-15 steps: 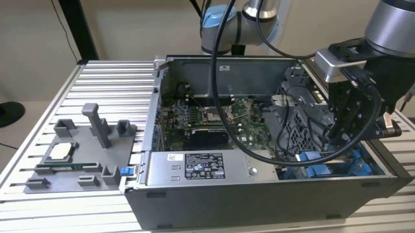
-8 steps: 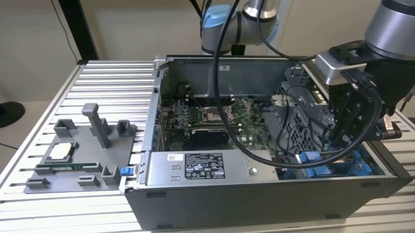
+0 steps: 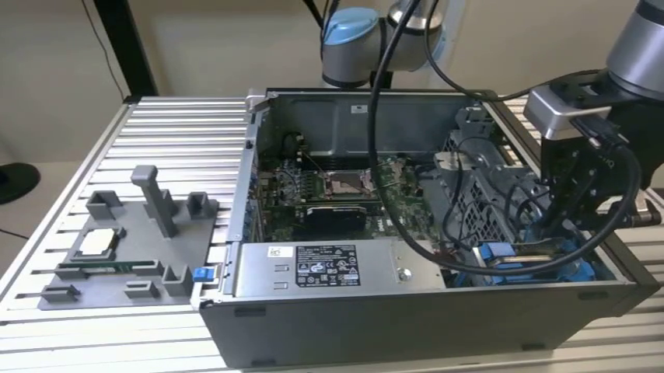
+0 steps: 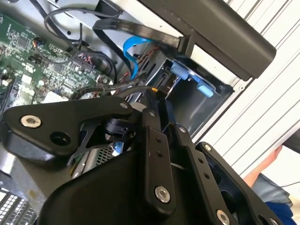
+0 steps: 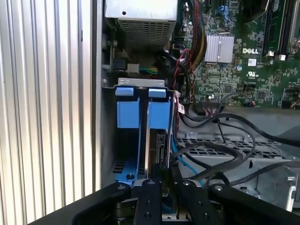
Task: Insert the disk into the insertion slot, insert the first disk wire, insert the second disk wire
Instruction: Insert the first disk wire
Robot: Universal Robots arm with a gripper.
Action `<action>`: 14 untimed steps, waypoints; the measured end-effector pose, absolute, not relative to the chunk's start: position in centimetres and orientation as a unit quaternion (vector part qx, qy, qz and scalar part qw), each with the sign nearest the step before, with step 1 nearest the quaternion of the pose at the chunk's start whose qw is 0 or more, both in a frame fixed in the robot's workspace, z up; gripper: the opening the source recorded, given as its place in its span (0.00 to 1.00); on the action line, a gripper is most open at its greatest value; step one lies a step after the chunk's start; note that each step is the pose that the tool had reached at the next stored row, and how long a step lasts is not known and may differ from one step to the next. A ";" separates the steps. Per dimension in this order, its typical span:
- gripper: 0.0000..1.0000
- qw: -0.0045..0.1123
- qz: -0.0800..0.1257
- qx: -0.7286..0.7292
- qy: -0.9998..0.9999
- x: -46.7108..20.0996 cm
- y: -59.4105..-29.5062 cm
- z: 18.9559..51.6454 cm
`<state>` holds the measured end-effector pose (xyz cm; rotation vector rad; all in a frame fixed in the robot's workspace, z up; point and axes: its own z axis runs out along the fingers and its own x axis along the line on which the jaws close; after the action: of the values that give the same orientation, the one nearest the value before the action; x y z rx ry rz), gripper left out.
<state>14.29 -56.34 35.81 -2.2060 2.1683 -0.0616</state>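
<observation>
Gripper (image 5: 163, 183) right at insertion slot (image 5: 140, 83), case (image 3: 415, 311) corner; disk (image 5: 158, 143) on edge inside slot, in blue carrier; jaw state: closed or clamped on something; black cables (image 5: 220, 154) just beside.

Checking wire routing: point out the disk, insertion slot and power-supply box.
disk (image 5: 159, 115): first wrist view, blue carrier frame.
insertion slot (image 5: 140, 82): first wrist view, grey metal rim.
power-supply box (image 3: 326, 268): exterior view, its label.

Disk (image 5: 158, 146) edge-on — label hidden
</observation>
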 end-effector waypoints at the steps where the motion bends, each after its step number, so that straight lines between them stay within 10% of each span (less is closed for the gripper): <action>1: 0.00 0.023 -0.019 -0.713 0.701 14.5 -56.4 35.8; 14: 0.00 0.022 -0.017 -0.713 0.701 14.9 -56.5 35.7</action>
<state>14.89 -56.48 35.68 -2.2091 2.1716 -0.0517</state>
